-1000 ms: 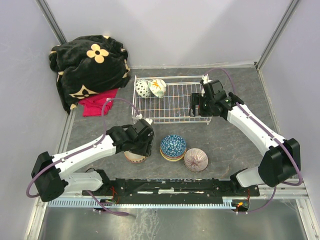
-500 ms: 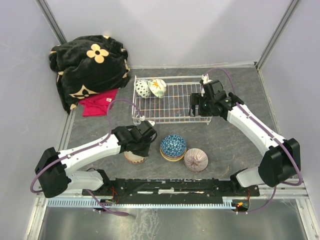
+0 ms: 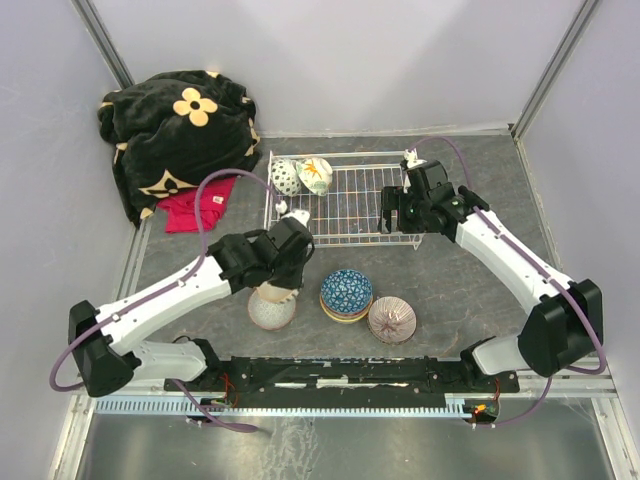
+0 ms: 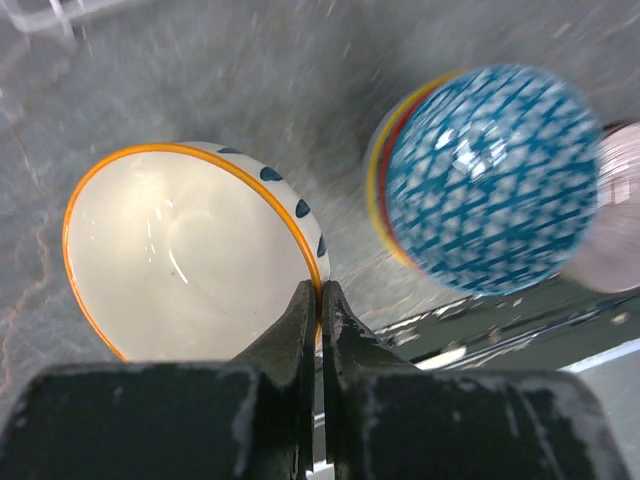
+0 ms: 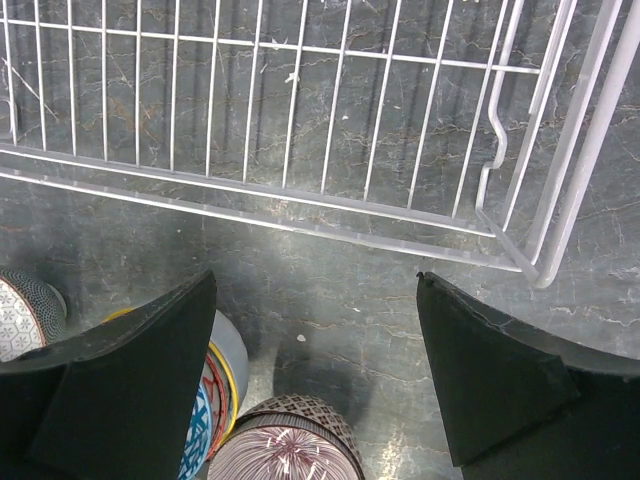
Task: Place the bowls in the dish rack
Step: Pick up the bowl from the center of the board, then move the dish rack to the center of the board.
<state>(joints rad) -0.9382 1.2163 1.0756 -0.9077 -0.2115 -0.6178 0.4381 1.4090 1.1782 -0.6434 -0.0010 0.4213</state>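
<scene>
- Left fingers (image 4: 298, 335)?
- Pressed together on the orange rim of the cream bowl (image 4: 180, 250), one inside the wall, one outside.
- Whereabouts?
- Off the near left corner of the dish rack (image 3: 340, 240), well above the bench (image 3: 480, 165). Lifted clear of the bowl below.
- Looks?
- Glossy cream inside, thin orange edge, dark blue spots on the outer wall.
- Handling?
- Probably glazed ceramic: stiff, light enough for one arm, slick under the pinch, liable to chip against wire. Best taken by the rim, as here. Likely to swing from so narrow a hold, so worth carrying slowly and setting down gently.
- Right fingers (image 5: 130, 385)?
- Wide apart, holding nothing, above the rack's near right corner.
- Other bowls?
- Spotted bowl (image 3: 286, 177) and yellow-flowered bowl (image 3: 316, 174) propped in the rack's far left corner. Blue bowl (image 3: 346, 291) atop a stack and purple-lined bowl (image 3: 391, 318) on the bench, in front of the rack's near side.
</scene>
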